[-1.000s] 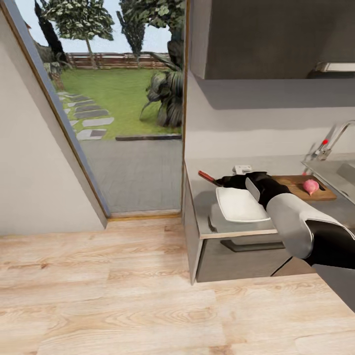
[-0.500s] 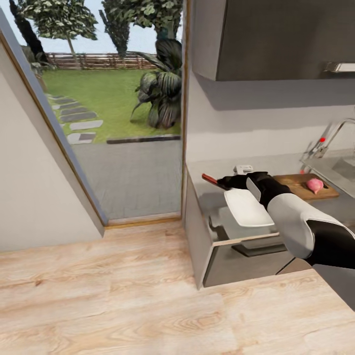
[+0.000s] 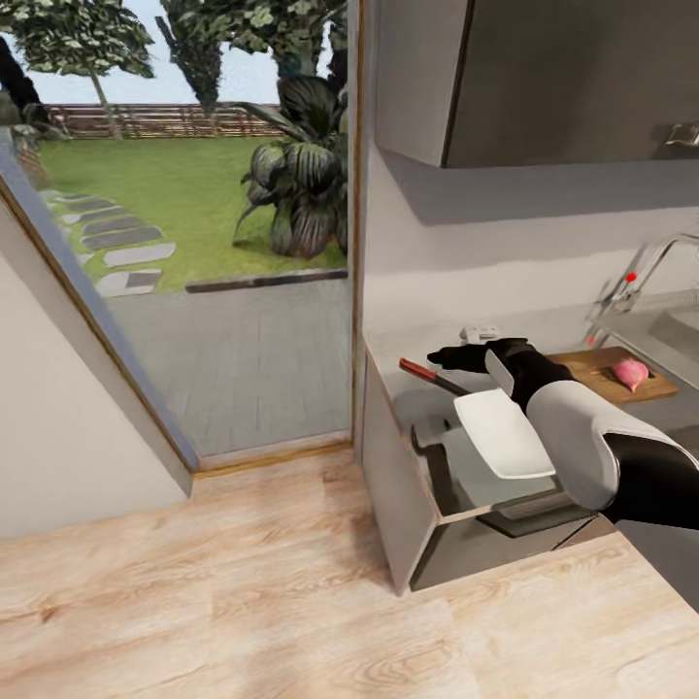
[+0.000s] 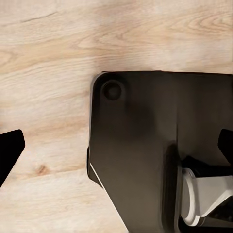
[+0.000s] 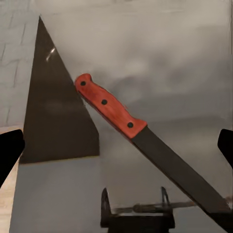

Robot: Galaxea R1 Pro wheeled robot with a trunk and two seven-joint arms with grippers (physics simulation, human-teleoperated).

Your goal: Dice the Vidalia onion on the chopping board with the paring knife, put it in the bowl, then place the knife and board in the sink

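Right wrist view looks down on the paring knife (image 5: 141,141), which lies flat on the grey countertop (image 5: 160,58), its red riveted handle pointing toward the counter's end and its dark blade running back beneath the camera. The right gripper (image 5: 116,145) hangs above it with its two dark fingertips (image 5: 9,150) set far apart at either edge of that picture, gripping nothing; the knife lies in the wide gap between them, untouched. From the head view the same knife (image 3: 430,376) sits near the left end of the countertop (image 3: 408,345), just beside the black right gripper (image 3: 456,357), whose arm reaches in from the lower right. The bowl (image 3: 503,433) shows white and squarish just in front of that arm, close to the counter's front edge. Farther along the counter to the right, the Vidalia onion (image 3: 631,372) rests on the chopping board (image 3: 597,374), well apart from the knife. Beyond the board, the chrome tap (image 3: 636,282) with its red dot stands at the sink (image 3: 680,335), of which just an edge shows. A small white object lies by the back wall behind the gripper, too small to identify. Left wrist view shows the left gripper (image 4: 116,145) wide open and empty, its dark fingertips (image 4: 10,148) at the picture's edges over the robot's dark base (image 4: 145,141) and the pale wooden floor (image 4: 48,58).
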